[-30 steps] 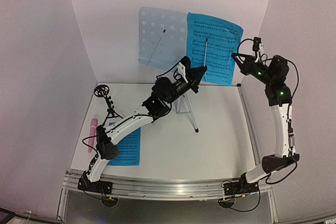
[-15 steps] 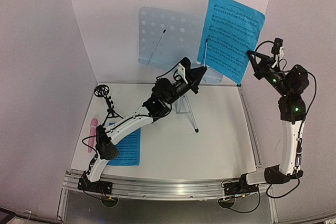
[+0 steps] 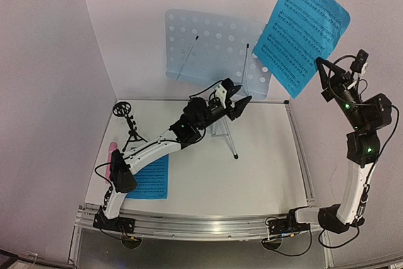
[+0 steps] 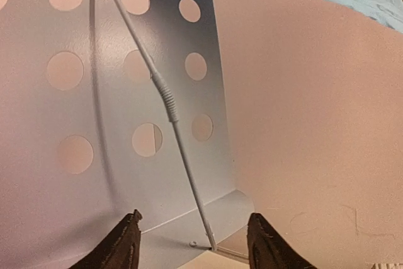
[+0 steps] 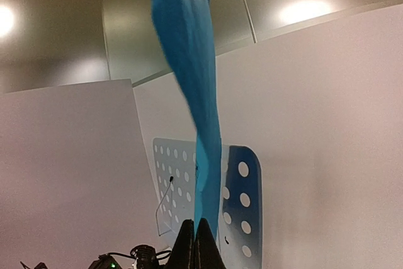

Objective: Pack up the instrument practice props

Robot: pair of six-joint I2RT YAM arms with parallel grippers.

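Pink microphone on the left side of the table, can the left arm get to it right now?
Probably yes. The left hand is open and empty, and the pink microphone lies exposed close to that arm's base, with the black mic stand beside it.

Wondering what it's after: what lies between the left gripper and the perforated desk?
Only a thin white page-holder wire lying against the perforated desk, ahead of the open left gripper, in the left wrist view.
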